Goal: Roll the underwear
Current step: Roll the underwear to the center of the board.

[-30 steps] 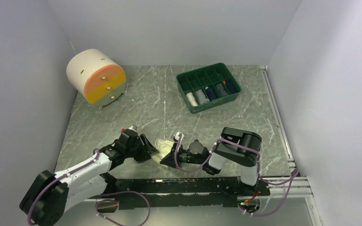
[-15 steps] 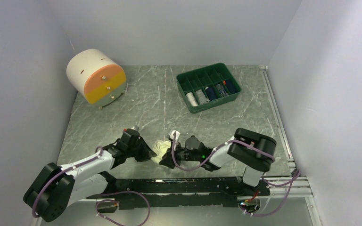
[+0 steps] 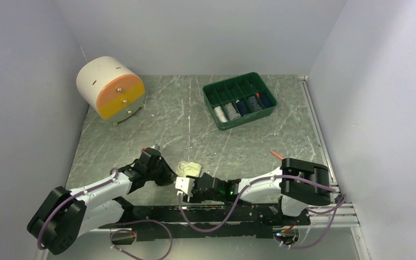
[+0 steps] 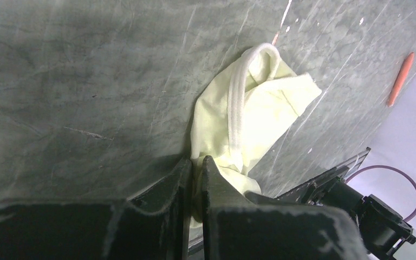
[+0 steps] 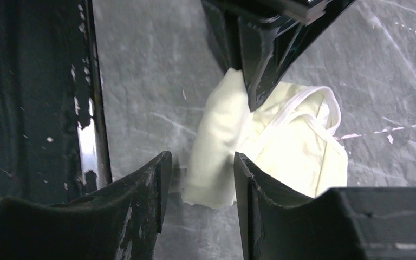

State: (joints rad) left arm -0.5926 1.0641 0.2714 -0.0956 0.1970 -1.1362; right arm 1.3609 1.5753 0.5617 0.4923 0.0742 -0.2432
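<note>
The left gripper point(image 4: 195, 165) is pressing its fingers together on a fold of the cream underwear point(image 4: 249, 108), so the cloth is bunching up directly ahead of the tips. Past the cloth and to the fingers' left the marbled table point(image 4: 86, 81) is lying open; only a thin orange stick point(image 4: 401, 78) is resting far ahead on the right. The right gripper point(image 5: 200, 162) is holding its jaws apart, with the cloth's near end sitting in the gap. Straight ahead of its fingertips the left gripper's fingers are blocking the way, and off to the left the black base rail point(image 5: 32, 81) is walling that side.
</note>
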